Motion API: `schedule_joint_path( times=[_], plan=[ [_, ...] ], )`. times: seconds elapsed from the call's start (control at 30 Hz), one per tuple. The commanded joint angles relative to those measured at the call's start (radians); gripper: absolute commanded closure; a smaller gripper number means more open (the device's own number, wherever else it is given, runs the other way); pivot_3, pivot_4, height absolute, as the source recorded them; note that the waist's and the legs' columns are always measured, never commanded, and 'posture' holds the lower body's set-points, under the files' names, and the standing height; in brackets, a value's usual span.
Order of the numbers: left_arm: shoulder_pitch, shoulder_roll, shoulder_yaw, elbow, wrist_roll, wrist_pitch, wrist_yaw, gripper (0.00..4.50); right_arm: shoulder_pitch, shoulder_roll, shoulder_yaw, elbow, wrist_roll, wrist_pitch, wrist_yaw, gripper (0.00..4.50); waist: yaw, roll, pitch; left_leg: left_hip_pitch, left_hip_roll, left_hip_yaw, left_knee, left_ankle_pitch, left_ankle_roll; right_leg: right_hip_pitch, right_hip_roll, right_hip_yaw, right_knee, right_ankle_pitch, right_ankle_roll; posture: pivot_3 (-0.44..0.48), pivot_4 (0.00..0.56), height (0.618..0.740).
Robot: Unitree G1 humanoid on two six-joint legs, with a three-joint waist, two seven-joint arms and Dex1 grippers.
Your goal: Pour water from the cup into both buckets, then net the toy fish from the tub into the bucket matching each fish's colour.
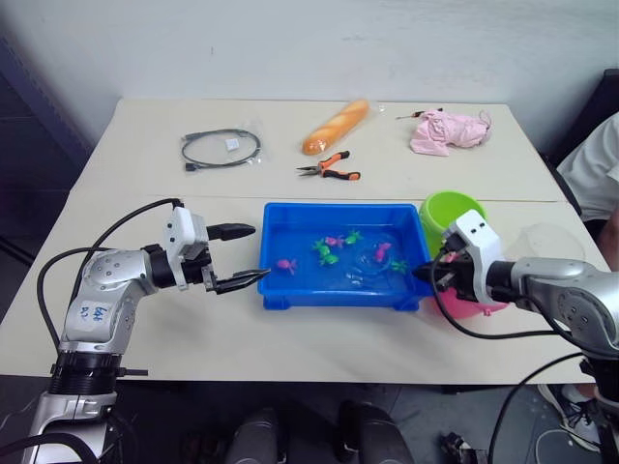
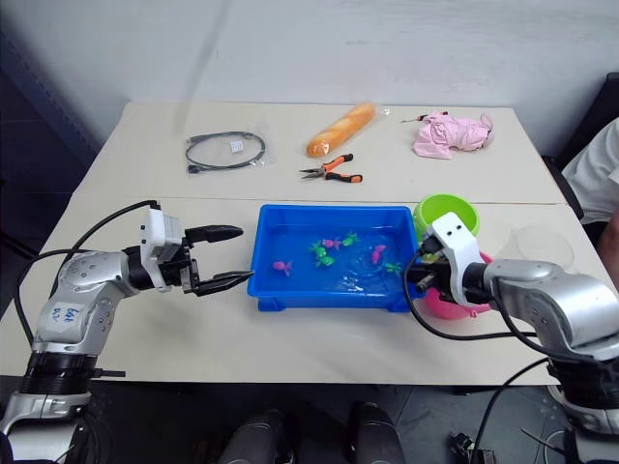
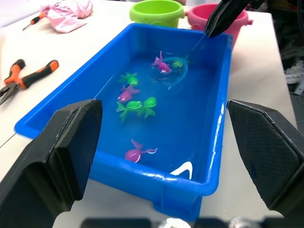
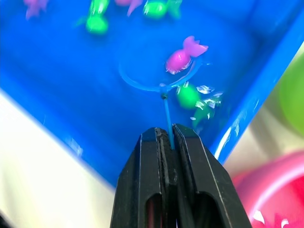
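Two black fingers of the right gripper (image 4: 166,137) are pressed together on the thin blue handle of a net (image 4: 156,78), whose round hoop sits in the water of the tub (image 1: 280,295). A pink fish (image 4: 183,57) lies at the hoop's rim and a green fish (image 4: 189,96) just beside the handle. So the netting step looks under way, with the pouring seemingly done. Next the hoop must slide under one fish alone, lift level, and travel to the bucket of that colour: the pink bucket (image 3: 237,21) or the green bucket (image 1: 450,211), both just beside the tub's right end.

The left gripper (image 1: 237,256) hovers at the tub's left end, jaws spread wide, holding nothing.

Tub and buckets are smooth, glossy plastic; the fish are small, finned, slick-looking, likely to drift. A clear cup (image 1: 546,242) stands right of the buckets.
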Motion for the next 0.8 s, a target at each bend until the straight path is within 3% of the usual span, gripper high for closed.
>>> schedule_joint_path(
  times=[0.03, 0.37, 0.63, 0.8],
  plan=[
    [-0.011, 0.005, 0.003, -0.016, -0.005, -0.015, -0.015, 0.02, 0.024, -0.009, -0.049, -0.056, -0.001, -0.025, 0.013, 4.5, -0.001, 0.0, 0.0, 0.0, 0.0, 0.0, 0.0, 0.0, 0.0, 0.0, 0.0, 0.0, 0.0, 0.0, 0.0, 0.0, 0.15, 0.74],
    [-0.068, -0.018, -0.033, 0.002, -0.005, -0.022, -0.054, 0.02, 0.209, -0.028, -0.236, -0.174, 0.058, -0.153, 0.149, 4.5, 0.011, 0.0, 0.0, 0.0, 0.0, 0.0, 0.0, 0.0, 0.0, 0.0, 0.001, 0.0, 0.0, 0.0, 0.0, 0.0, 0.15, 0.74],
    [-0.18, -0.087, -0.103, 0.024, 0.004, -0.025, -0.083, 0.02, 0.386, 0.077, -0.412, -0.226, 0.062, -0.326, 0.171, 4.5, 0.024, 0.0, 0.0, 0.0, -0.002, 0.0, 0.001, 0.001, 0.001, 0.002, 0.002, 0.0, 0.0, 0.001, 0.002, 0.0, 0.15, 0.74],
    [-0.21, -0.142, -0.148, 0.001, -0.023, 0.012, -0.119, 0.02, 0.572, 0.129, -0.617, -0.3, 0.09, -0.375, 0.195, 4.5, 0.025, 0.0, 0.0, 0.001, -0.002, -0.001, 0.001, 0.001, 0.002, 0.002, 0.004, 0.0, 0.0, 0.001, 0.002, 0.0, 0.15, 0.74]
  ],
)
